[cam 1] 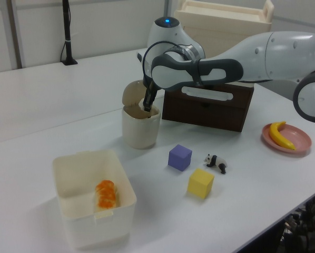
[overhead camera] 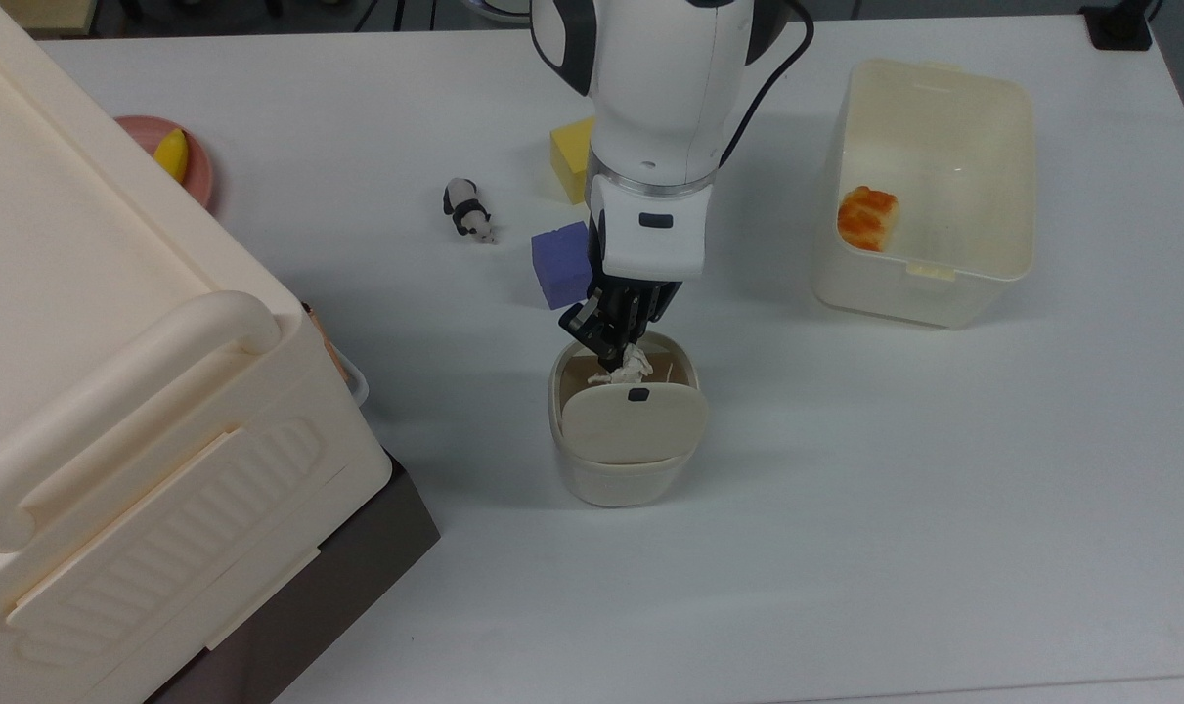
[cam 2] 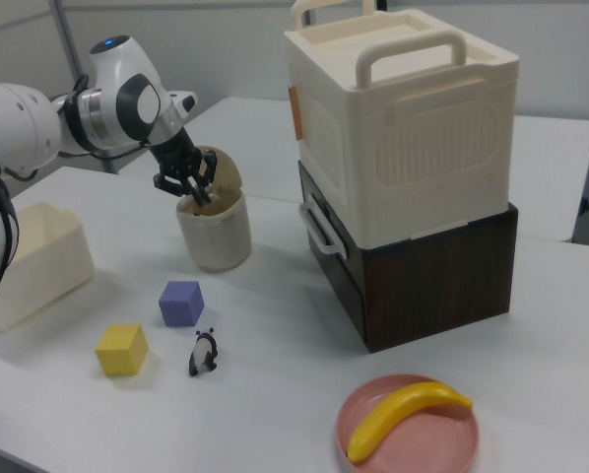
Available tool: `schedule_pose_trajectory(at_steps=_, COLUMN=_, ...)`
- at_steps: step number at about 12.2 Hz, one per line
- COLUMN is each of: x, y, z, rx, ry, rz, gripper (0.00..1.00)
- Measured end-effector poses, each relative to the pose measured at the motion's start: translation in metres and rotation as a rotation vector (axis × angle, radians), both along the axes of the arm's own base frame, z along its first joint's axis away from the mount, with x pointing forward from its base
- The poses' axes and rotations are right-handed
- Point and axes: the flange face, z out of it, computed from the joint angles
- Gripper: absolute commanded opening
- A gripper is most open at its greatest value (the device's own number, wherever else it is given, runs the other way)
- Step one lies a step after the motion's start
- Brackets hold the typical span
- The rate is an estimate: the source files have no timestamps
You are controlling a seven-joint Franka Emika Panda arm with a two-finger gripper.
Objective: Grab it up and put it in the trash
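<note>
The black two-finger hand pinches the crumpled off-white paper wad over the small cream flap-lid bin's open mouth (its top-view 12 o'clock rim).

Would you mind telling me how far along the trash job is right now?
The pickup looks done: the gripper holds the paper wad. In hand: the wad hangs over the open bin, in front of its raised lid. Left: letting go so it drops in.

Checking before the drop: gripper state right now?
Gripper: starting to open on the paper wad, over the open trash bin.
</note>
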Motion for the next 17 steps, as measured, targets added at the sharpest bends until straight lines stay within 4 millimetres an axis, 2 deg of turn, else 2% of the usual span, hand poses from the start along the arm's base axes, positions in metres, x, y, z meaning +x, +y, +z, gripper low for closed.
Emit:
schedule_pose_trajectory(at_steps=6, x=0.000, y=0.000, z=0.001, rx=0.000, ry=-0.001, rz=0.000, gripper=1.00)
schedule_pose_trajectory(at_steps=9, x=-0.002, y=-0.003, z=0.021, rx=0.000, ry=-0.007, rz=-0.043, gripper=1.00)
schedule_pose_trajectory(at_steps=11, x=-0.016, y=-0.008, z=0.052, rx=-0.016, ry=0.026, rz=-0.086, gripper=1.00)
schedule_pose_trajectory(at_steps=14, x=-0.057, y=-0.013, z=0.114, rx=-0.031, ry=0.080, rz=-0.229, gripper=1.00)
schedule_pose_trajectory(at_steps=17, x=-0.096, y=-0.024, z=0.149, rx=-0.051, ry=0.139, rz=-0.487, gripper=1.00)
